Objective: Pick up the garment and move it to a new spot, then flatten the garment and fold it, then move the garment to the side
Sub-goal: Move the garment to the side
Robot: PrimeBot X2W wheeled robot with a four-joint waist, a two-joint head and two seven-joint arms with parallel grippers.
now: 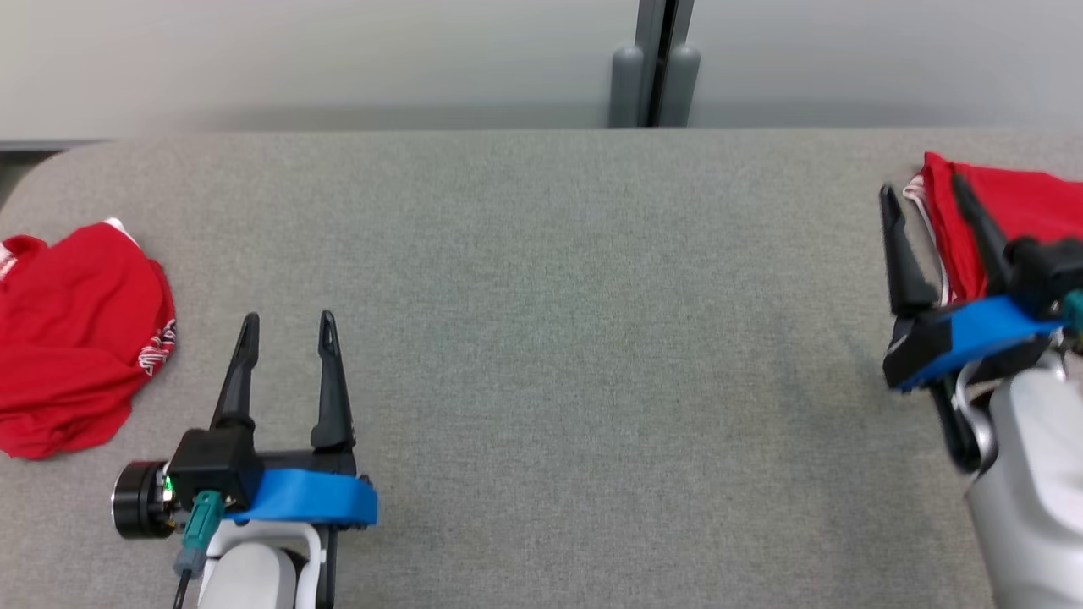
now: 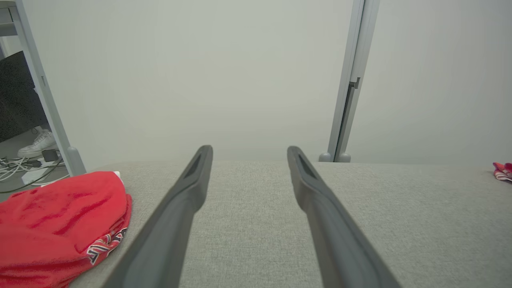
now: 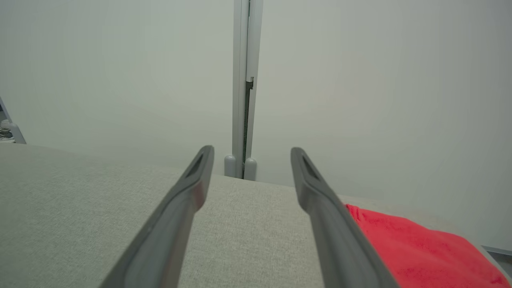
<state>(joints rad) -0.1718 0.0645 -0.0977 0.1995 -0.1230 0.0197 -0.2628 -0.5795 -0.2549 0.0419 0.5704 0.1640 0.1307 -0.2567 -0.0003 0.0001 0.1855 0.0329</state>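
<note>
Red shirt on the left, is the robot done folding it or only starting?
Only starting, it seems. Done: nothing yet on that red shirt; it lies crumpled on the grey table. In hand: nothing; the left gripper and right gripper have their fingers spread and empty. Left: picking it up, moving, flattening, folding, setting aside. Another red garment lies by the right gripper, flatter-looking.

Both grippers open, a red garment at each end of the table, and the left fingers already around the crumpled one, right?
Not quite: the left gripper is beside the crumpled garment, apart from it, with bare table between its fingers, as the head view shows. Both grippers are open, and the other garment lies at the right end by the right gripper.
</note>
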